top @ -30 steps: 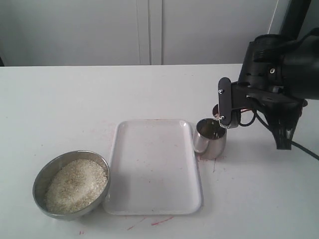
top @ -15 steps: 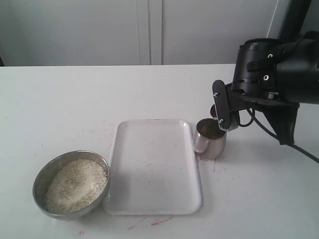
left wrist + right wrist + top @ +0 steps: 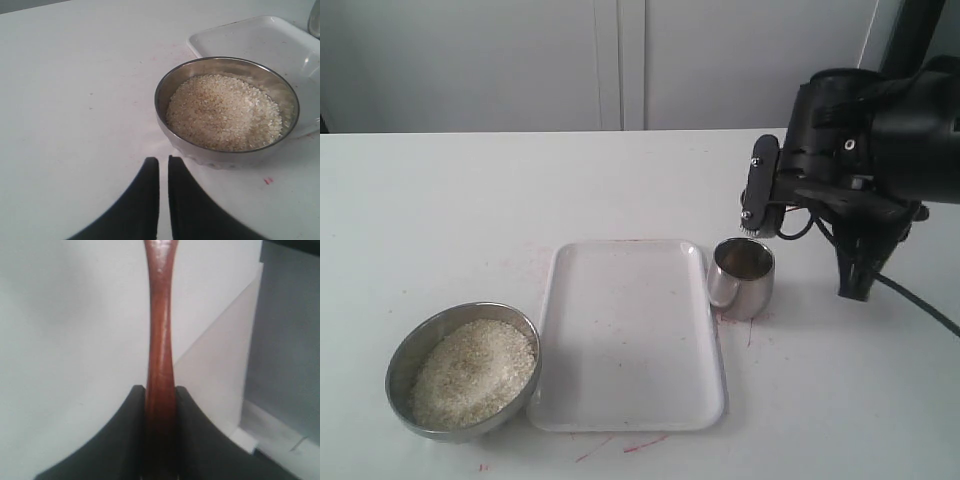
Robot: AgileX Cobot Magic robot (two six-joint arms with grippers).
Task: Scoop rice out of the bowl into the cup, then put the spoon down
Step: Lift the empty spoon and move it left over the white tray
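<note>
The wide steel bowl (image 3: pixel 405 352) stands at the front left with white rice (image 3: pixel 475 370) filling it. The small shiny cup (image 3: pixel 742 278) stands just right of the tray. My right gripper (image 3: pixel 752 222) hangs a little above the cup's far rim, shut on the reddish-brown spoon (image 3: pixel 160 335), whose handle runs out from between the fingers (image 3: pixel 125 430). The spoon's head is out of view. My left gripper (image 3: pixel 163 162) is slightly open, holding nothing, low over the table beside the bowl (image 3: pixel 220 156) and its rice (image 3: pixel 222 112).
A white rectangular tray (image 3: pixel 630 330) lies between bowl and cup, also seen behind the bowl as the tray (image 3: pixel 250 40) in the left wrist view. Faint red marks dot the table around it. A black cable trails off the right arm.
My right gripper has turned a little over the cup's mouth, and its fingertips still stand about as high above the rim. Bowl, tray and cup have not moved.
</note>
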